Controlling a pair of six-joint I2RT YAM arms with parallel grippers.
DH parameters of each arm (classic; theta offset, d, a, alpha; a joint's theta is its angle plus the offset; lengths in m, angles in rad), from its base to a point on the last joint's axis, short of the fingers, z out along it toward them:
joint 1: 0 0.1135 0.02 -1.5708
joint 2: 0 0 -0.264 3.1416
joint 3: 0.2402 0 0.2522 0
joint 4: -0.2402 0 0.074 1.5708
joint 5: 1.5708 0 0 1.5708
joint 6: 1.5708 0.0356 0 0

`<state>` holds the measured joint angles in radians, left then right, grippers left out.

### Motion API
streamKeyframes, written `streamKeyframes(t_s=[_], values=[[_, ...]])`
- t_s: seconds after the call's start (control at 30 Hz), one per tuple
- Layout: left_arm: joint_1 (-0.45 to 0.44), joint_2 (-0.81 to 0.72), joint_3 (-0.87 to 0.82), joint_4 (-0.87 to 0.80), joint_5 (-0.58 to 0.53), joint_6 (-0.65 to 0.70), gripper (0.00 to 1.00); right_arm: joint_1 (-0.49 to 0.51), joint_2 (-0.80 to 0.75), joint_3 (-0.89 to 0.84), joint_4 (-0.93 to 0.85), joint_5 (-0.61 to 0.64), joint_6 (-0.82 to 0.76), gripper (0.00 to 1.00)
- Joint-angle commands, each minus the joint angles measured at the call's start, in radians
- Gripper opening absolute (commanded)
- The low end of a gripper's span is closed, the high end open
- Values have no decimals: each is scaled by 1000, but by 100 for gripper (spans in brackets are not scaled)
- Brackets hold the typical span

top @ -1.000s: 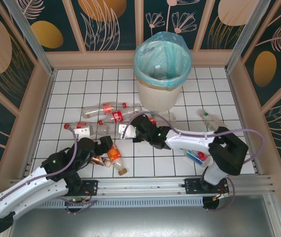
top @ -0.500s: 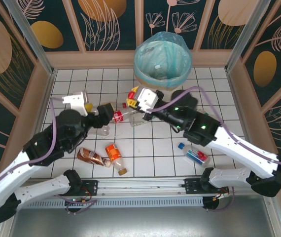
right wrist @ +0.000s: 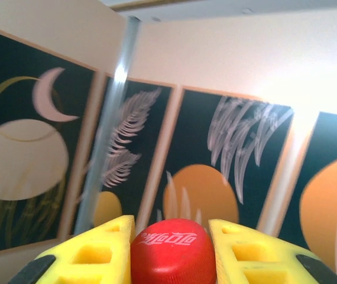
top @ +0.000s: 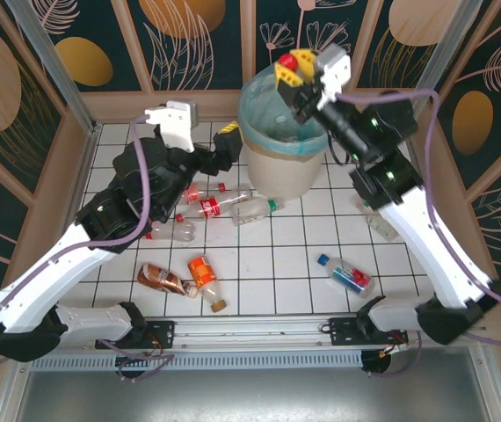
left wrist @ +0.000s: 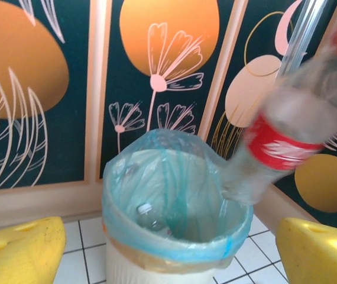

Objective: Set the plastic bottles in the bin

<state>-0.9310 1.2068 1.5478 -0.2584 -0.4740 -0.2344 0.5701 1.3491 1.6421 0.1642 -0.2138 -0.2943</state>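
The right gripper (top: 301, 75) is clamped on the red-capped neck of a clear bottle (left wrist: 278, 148). The bottle hangs tilted over the far right rim of the bin (top: 279, 176). The left gripper (top: 221, 148) hovers just left of the bin, jaws wide and holding nothing. For a clean drop, the bottle's base should sit over the middle of the bag (left wrist: 156, 177), not its edge, before the fingers part. Other bottles (top: 215, 204) lie on the tiled floor (top: 259, 255), nearer the arms.
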Motion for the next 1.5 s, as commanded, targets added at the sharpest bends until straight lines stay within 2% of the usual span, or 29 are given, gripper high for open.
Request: streamKeyframes(t_s=[0.0,0.13,0.33,0.77,0.87,0.97,1.03,1.17,1.37,1.47], values=[[3,48,37,96,33,34,92,-120,122,22,111,-111,211,15],[3,71,9,104,67,-29,92,-189,228,-5,223,-145,328,18],[3,79,-54,98,109,-92,92,-194,340,33,163,-163,309,21],[4,81,-126,80,132,-132,92,-194,456,18,50,-175,339,33],[3,76,-141,86,131,-134,92,-194,481,26,29,-186,346,40],[4,73,-147,87,135,-134,92,-193,484,24,20,-181,355,51],[3,73,-149,87,131,-132,92,-192,472,12,37,-186,359,54],[4,73,-150,87,126,-123,92,-193,451,8,53,-187,355,54],[4,67,-161,99,115,-115,92,-193,442,24,23,-164,334,50],[3,66,-166,99,111,-113,93,-193,453,41,-3,-191,320,51]])
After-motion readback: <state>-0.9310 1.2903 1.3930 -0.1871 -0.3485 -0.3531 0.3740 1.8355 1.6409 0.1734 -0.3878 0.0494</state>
